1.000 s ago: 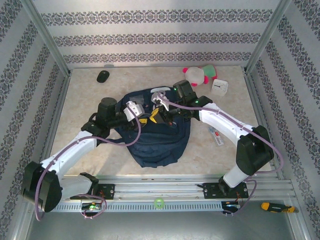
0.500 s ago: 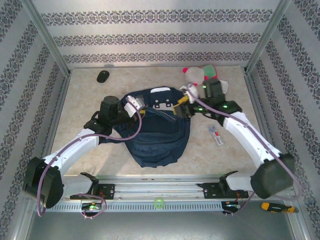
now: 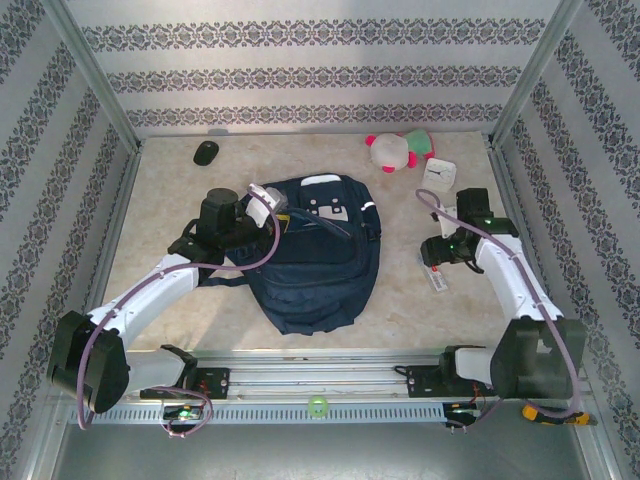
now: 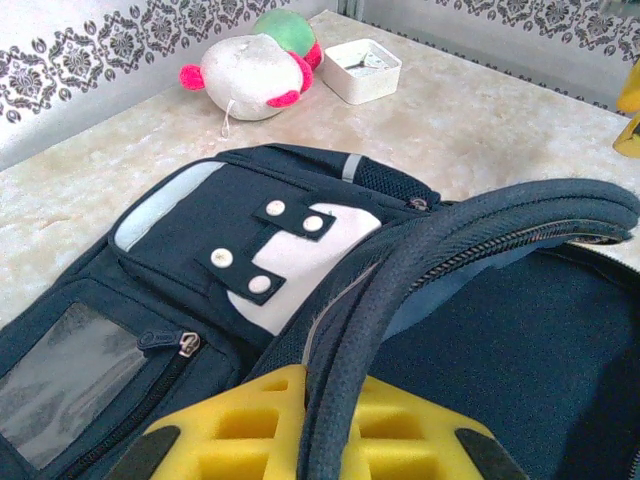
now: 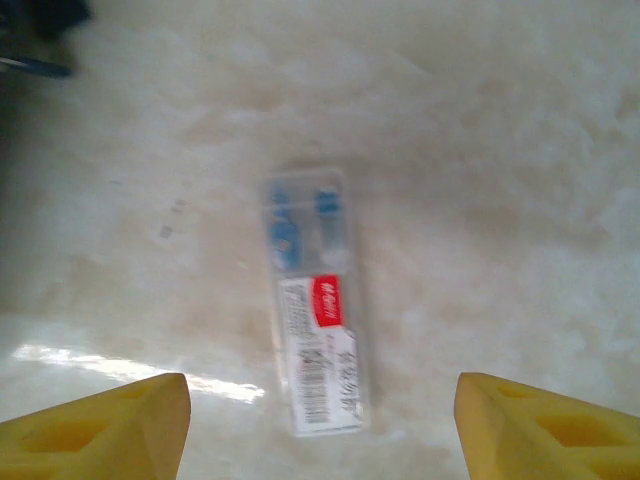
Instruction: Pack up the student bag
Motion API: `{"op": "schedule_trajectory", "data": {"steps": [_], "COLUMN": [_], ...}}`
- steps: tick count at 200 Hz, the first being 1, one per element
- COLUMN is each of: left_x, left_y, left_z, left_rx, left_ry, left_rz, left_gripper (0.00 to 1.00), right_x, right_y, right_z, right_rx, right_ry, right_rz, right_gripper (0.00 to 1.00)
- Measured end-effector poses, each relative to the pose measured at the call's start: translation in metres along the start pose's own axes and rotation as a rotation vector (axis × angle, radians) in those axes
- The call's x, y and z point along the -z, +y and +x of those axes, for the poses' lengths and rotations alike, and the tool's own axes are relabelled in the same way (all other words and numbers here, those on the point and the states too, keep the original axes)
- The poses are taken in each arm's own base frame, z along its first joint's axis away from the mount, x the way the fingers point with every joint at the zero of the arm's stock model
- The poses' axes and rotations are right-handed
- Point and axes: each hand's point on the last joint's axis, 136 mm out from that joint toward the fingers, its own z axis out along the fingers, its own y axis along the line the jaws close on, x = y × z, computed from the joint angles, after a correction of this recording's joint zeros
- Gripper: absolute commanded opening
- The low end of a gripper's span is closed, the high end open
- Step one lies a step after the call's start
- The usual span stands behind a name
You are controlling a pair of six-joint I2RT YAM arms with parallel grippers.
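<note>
The student bag lies flat in the middle of the table, its top toward 12 o'clock and its rounded bottom toward 6. It is plainly a soft thing, navy fabric that slumps and creases where nothing fills it, so I judge it light but floppy: pulled by one point it will sag or drag across the marbled surface rather than lift as a whole. The firmest place to take it is the padded zippered rim of the main opening, and that is where the left gripper sits, at the bag's 11 o'clock corner. In the left wrist view the rim runs across the yellow pads, and the jaws look closed on it, raising the edge into an arch so the mouth gapes toward 3 o'clock. The front pocket with its white patch and snaps is thin and flat and would offer a poor hold. The right gripper hangs at about 3 o'clock from the bag, well apart from it, with its fingers spread wide over a small clear packet with a red label. That packet is flat, probably slick, and likely best pinched across its narrow sides. A plush toy and a small white box rest near 1 o'clock, and a dark mouse at 11. The risk I see is the mouth collapsing if the rim slips.
</note>
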Motion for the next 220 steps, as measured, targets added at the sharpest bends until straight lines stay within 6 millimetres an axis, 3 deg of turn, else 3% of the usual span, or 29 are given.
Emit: {"op": "schedule_trajectory", "data": {"steps": [24, 115, 160, 220], "left_x": [0.000, 0.000, 0.000, 0.000], "left_y": [0.000, 0.001, 0.001, 0.002], "left_z": [0.000, 0.000, 0.000, -0.001], "left_rx": [0.009, 0.021, 0.021, 0.023], "left_ry": [0.000, 0.000, 0.000, -0.005], "left_rz": [-0.001, -0.004, -0.007, -0.008], "left_gripper": [0.06, 0.06, 0.06, 0.06], "right_x": [-0.016, -0.063, -0.074, -0.074], "right_y": [-0.011, -0.010, -0.009, 0.005], "right_z": [0.012, 0.031, 0.032, 0.026], "right_rx": [-0.014, -0.018, -0.020, 0.015], "right_ry": [0.074, 0.230, 0.252, 0.244], "right_rz": [0.017, -0.022, -0.037, -0.066], "right_gripper": [0.70, 0.68, 0.66, 0.67]}}
